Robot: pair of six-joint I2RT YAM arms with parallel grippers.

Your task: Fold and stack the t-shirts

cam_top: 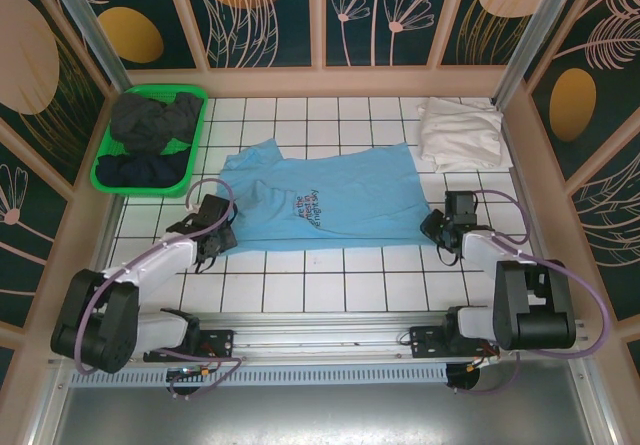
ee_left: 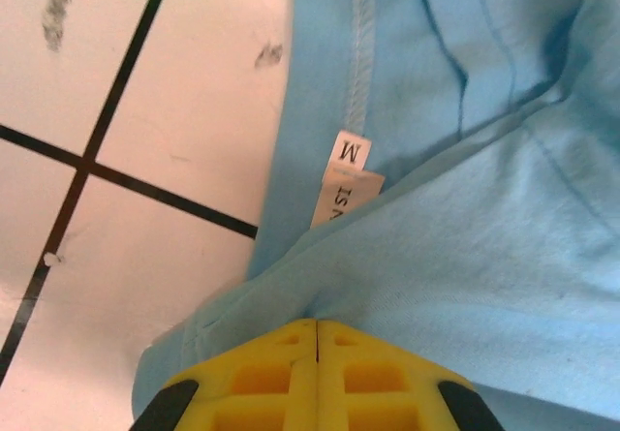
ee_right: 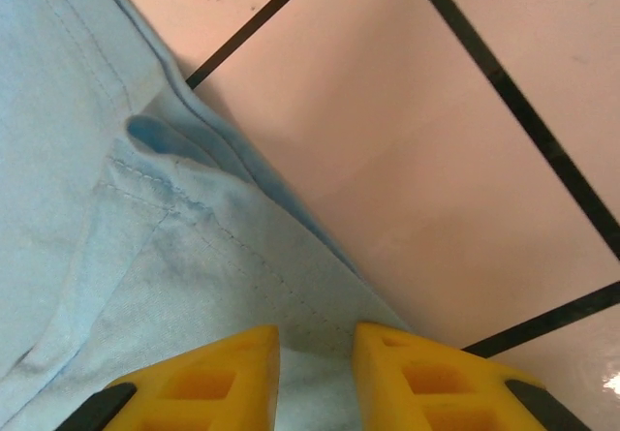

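A light sky-blue t-shirt (cam_top: 320, 200) lies spread flat across the middle of the tiled table, its print facing up. My left gripper (cam_top: 216, 231) is at the shirt's near left corner. In the left wrist view its yellow fingers (ee_left: 281, 373) are pressed together, shut on a fold of the blue fabric (ee_left: 465, 257) beside a white size tag (ee_left: 347, 174). My right gripper (cam_top: 441, 227) sits at the shirt's near right corner, where its fingers (ee_right: 223, 368) are still part open at the stitched hem (ee_right: 242, 266). A folded white t-shirt (cam_top: 458, 133) rests at the back right.
A green plastic basket (cam_top: 108, 170) at the back left holds dark t-shirts (cam_top: 150, 125). Wooden frame walls enclose the table on three sides. Bare white tiles (cam_top: 330, 280) run between the blue shirt and the arm bases.
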